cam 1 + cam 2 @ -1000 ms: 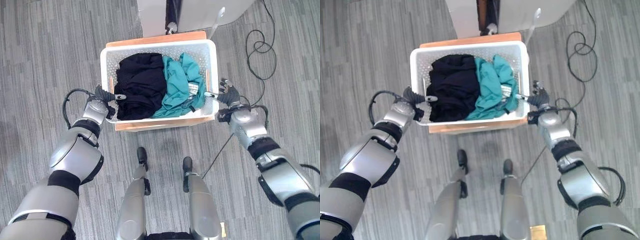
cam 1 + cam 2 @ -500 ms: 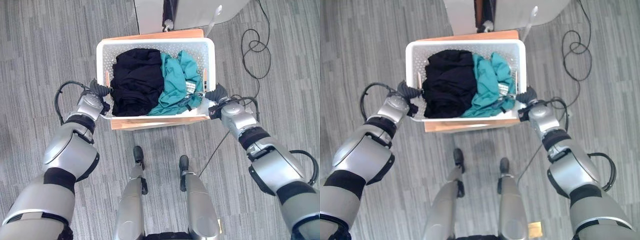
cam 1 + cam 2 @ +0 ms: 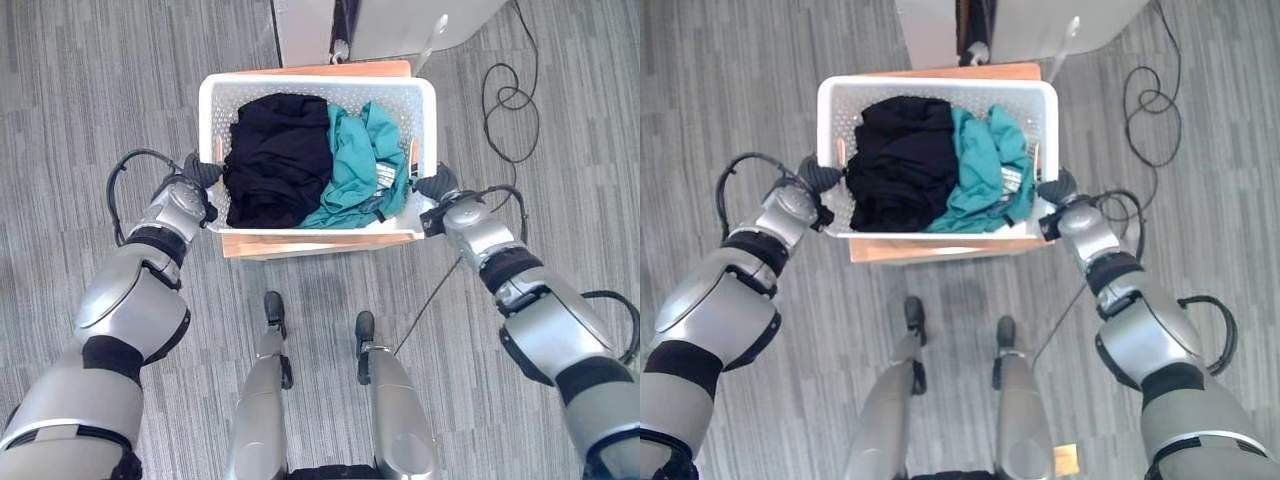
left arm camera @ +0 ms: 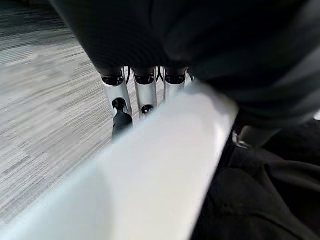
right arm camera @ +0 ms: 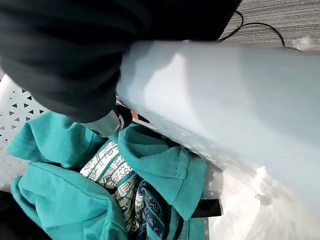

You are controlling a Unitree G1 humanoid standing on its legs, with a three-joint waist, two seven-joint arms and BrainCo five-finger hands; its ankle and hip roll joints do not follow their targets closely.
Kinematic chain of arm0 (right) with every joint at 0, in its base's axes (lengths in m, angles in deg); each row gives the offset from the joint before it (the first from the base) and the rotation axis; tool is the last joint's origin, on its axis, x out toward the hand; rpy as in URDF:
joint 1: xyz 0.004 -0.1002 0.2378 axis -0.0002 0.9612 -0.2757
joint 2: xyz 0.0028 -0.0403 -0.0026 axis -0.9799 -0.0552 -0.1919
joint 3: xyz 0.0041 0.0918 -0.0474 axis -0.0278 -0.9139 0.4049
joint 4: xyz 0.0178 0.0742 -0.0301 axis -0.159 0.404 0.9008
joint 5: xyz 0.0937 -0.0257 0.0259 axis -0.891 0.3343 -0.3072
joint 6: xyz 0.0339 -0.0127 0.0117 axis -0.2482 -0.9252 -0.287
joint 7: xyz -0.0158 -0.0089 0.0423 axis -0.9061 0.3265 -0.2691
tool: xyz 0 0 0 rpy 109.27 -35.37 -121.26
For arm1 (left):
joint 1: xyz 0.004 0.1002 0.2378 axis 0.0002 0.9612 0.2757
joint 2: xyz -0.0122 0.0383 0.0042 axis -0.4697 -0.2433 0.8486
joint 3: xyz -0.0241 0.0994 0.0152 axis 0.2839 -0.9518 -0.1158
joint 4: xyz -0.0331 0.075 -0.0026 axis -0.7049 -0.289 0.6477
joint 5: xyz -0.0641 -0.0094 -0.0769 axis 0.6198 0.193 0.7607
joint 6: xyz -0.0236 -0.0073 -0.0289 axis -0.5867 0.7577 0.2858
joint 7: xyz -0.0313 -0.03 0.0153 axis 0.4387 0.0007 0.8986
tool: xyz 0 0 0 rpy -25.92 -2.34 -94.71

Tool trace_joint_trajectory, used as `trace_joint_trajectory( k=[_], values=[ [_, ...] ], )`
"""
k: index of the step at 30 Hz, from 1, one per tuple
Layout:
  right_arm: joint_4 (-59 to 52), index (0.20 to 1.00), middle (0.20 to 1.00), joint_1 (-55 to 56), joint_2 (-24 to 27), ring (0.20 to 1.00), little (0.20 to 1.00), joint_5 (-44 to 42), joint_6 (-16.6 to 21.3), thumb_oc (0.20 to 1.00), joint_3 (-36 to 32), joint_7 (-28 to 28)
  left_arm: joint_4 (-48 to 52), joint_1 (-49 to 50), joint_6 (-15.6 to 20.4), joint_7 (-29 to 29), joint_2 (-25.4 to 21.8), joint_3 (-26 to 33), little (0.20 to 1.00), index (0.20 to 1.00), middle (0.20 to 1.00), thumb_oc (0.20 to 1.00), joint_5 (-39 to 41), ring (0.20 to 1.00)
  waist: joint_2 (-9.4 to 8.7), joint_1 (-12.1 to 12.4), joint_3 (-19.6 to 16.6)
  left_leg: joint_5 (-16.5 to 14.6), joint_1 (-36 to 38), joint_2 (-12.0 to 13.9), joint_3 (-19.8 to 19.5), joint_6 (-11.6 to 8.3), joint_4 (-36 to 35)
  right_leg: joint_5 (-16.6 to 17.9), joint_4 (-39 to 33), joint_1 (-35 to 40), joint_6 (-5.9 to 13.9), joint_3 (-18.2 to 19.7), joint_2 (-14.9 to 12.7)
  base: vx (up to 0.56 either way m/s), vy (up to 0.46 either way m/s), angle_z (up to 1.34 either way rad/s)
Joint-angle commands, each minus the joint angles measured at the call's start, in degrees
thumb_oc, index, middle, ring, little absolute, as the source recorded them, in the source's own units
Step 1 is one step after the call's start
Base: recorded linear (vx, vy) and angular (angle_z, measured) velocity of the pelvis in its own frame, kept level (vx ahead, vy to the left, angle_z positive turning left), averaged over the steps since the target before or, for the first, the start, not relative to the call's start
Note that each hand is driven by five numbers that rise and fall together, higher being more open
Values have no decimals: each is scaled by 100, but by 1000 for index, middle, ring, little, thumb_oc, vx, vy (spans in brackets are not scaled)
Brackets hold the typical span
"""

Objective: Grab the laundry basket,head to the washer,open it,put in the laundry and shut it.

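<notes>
Light: the grey floor (image 3: pixel 70 90) is being lit brightly and evenly.
Shadows: a soft shadow is being cast on the floor at the 6 o'clock side of the laundry basket (image 3: pixel 318 86).
Glare: the basket's white rim is being washed nearly blank in both wrist views.
Dark areas: the black laundry (image 3: pixel 275 160) is being rendered with little detail.

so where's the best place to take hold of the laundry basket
By the two short side rims, one hand from each side. The white laundry basket is wide with a rolled lip; the left hand and right hand already sit at opposite rims, thumbs inside, level with the clothes.
</notes>
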Motion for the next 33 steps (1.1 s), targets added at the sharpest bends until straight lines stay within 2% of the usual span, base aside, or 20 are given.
trace_joint_trajectory(
  k=[1, 2, 4, 5, 9, 11, 13, 16, 17, 19, 21, 22, 24, 25, 27, 28, 30, 31, 32, 33],
  values=[
    [-680, 200, 200, 353, 364, 200, 200, 152, 268, 200, -252, 236, -64, -45, 219, 121, -80, -284, 200, 200, 200, 200, -773, 200, -192, 10, -47, -865, 243, 270, -314, -367, 600, 1630, -1962, 584, 303, -225, -562, 67, 89, 4],
    [-1161, 200, 200, 722, 668, 200, 200, 144, 308, 200, -530, 231, 121, 147, 242, 128, -27, -258, 200, 200, 200, 200, -898, 200, -168, -13, -155, -974, 415, 231, -305, -324, 619, 1596, -1916, 740, 332, -233, -634, 89, 105, 5],
    [-1407, 200, 200, 917, 821, 200, 200, 171, 310, 200, -663, 246, 201, 287, 252, 126, -2, -210, 200, 200, 200, 200, -925, 200, -155, -18, -202, -1034, 511, 202, -296, -299, 629, 1574, -1883, 811, 345, -236, -665, 75, 110, 6],
    [-1822, 200, 200, 1453, 1176, 200, 200, 213, 334, 200, -1052, 309, 410, 556, 290, 92, 61, -108, 200, 200, 200, 200, -989, 200, -118, -54, -286, -1171, 731, 141, -265, -244, 673, 1531, -1796, 998, 377, -237, -747, 91, 153, 7],
    [-2520, 200, 200, 2767, 1894, 200, 200, 254, 309, 200, -2085, 484, 1083, 1080, 389, -101, 233, 52, 200, 200, 200, 200, -929, 200, -25, -165, -623, -1390, 1166, -182, -227, -75, 665, 1548, -1714, 1345, 492, -204, -1006, 84, 242, 12],
    [-2650, 200, 200, 3385, 2148, 200, 200, 201, 285, 200, -2627, 566, 1635, 1285, 450, -209, 235, 142, 200, 200, 200, 200, -750, 200, 41, -236, -771, -1519, 1273, -478, -182, 52, 706, 1967, -1772, 1364, 651, -96, -1245, -57, 246, 8],
    [-2590, 200, 200, 3481, 2206, 200, 200, 213, 257, 200, -2701, 618, 2068, 1420, 478, -295, 170, 152, 200, 200, 200, 200, -685, 200, 91, -228, -795, -1527, 1248, -527, -91, 119, 748, 2221, -1802, 1252, 709, -106, -1336, -170, 146, -2],
    [-2752, 200, 200, 3779, 2219, 200, 200, 165, 238, 200, -2899, 686, 2862, 1650, 421, -416, -183, 185, 200, 200, 200, 200, -635, 200, 255, -66, -871, -1420, 1268, -380, 97, 265, 677, 1400, -1009, 1297, 571, -310, -1063, -179, 134, -33],
    [-2757, 200, 200, 3784, 2218, 200, 200, 166, 237, 200, -2904, 685, 2870, 1652, 416, -417, -187, 185, 200, 200, 200, 200, -635, 200, 249, -59, -882, -1399, 1255, -382, 104, 264, 665, 1408, -1003, 1271, 567, -300, -1064, -142, 107, -28],
    [-2746, 200, 200, 3858, 2110, 200, 200, 98, 225, 200, -2890, 745, 3024, 1771, 356, -506, -350, 260, 200, 200, 200, 200, -568, 200, 316, 123, -1009, -1291, 1304, -275, 285, 345, 564, 922, -262, 1400, 469, -573, -901, -136, 82, -36],
    [-2603, 200, 200, 3829, 1955, 200, 200, 144, 146, 200, -2778, 861, 3275, 2051, 301, -585, -584, 404, 200, 200, 200, 200, -466, 200, 271, 412, -1295, -1166, 1419, -227, 590, 412, 361, 554, 230, 1936, 394, -957, -809, -117, 17, -78],
    [-2600, 200, 200, 3826, 1952, 200, 200, 144, 147, 200, -2772, 862, 3282, 2058, 298, -585, -589, 407, 200, 200, 200, 200, -466, 200, 266, 412, -1290, -1166, 1432, -231, 596, 412, 355, 551, 232, 1942, 395, -951, -813, -181, -82, -91],
    [-2247, 200, 200, 3596, 1845, 200, 200, 169, 74, 200, -2556, 928, 3432, 2299, 306, -652, -784, 469, 200, 200, 200, 200, -333, 200, 176, 724, -1573, -1012, 1372, -177, 917, 362, 255, 602, 34, 2524, 396, -1121, -840, -190, -111, -50],
    [-2238, 200, 200, 3584, 1841, 200, 200, 168, 78, 200, -2544, 929, 3436, 2305, 305, -652, -790, 474, 200, 200, 200, 200, -333, 200, 174, 725, -1569, -1013, 1382, -176, 925, 362, 252, 607, 25, 2531, 398, -1114, -840, -162, -102, -57],
    [-2012, 200, 200, 3352, 1795, 200, 200, 250, 23, 200, -2369, 958, 3579, 2445, 337, -673, -945, 600, 200, 200, 200, 200, -217, 200, 97, 964, -1739, -923, 1279, -87, 1144, 289, 231, 531, -411, 2964, 393, -1217, -849, -235, -195, -93],
    [-1825, 200, 200, 3127, 1735, 200, 200, 372, -45, 200, -2162, 948, 3690, 2562, 361, -675, -1032, 730, 200, 200, 200, 200, -87, 200, 52, 1116, -1749, -850, 1238, 104, 1250, 87, 246, 213, -781, 3043, 385, -1260, -839, -296, -324, -87],
    [-1706, 200, 200, 2921, 1715, 200, 200, 473, -117, 200, -1956, 1010, 3789, 2625, 392, -644, -1183, 867, 200, 200, 200, 200, 25, 200, 17, 1173, -1774, -660, 1156, 444, 1418, -94, 298, 7, -1330, 3240, 353, -1321, -661, -278, -449, -128],
    [-1857, 200, 200, 2994, 1798, 200, 200, 495, -150, 200, -1954, 1010, 3808, 2673, 361, -664, -1232, 951, 200, 200, 200, 200, 129, 200, 17, 1105, -1713, -307, 1097, 813, 1394, -314, 296, -192, -1513, 3257, 174, -1140, -288, -236, -505, -146],
    [-1973, 200, 200, 3035, 1859, 200, 200, 503, -151, 200, -1949, 1017, 3762, 2678, 353, -646, -1205, 1016, 200, 200, 200, 200, 157, 200, 45, 1055, -1690, -153, 1166, 978, 1393, -415, 182, -203, -1600, 3258, 103, -1116, -129, -273, -470, -113],
    [-2024, 200, 200, 3033, 1904, 200, 200, 510, -129, 200, -1930, 1029, 3682, 2687, 361, -631, -1221, 1057, 200, 200, 200, 200, 159, 200, 98, 1019, -1666, 33, 1176, 1140, 1461, -400, 79, -134, -1692, 3235, 63, -1117, 26, -231, -310, -52]
  ],
)
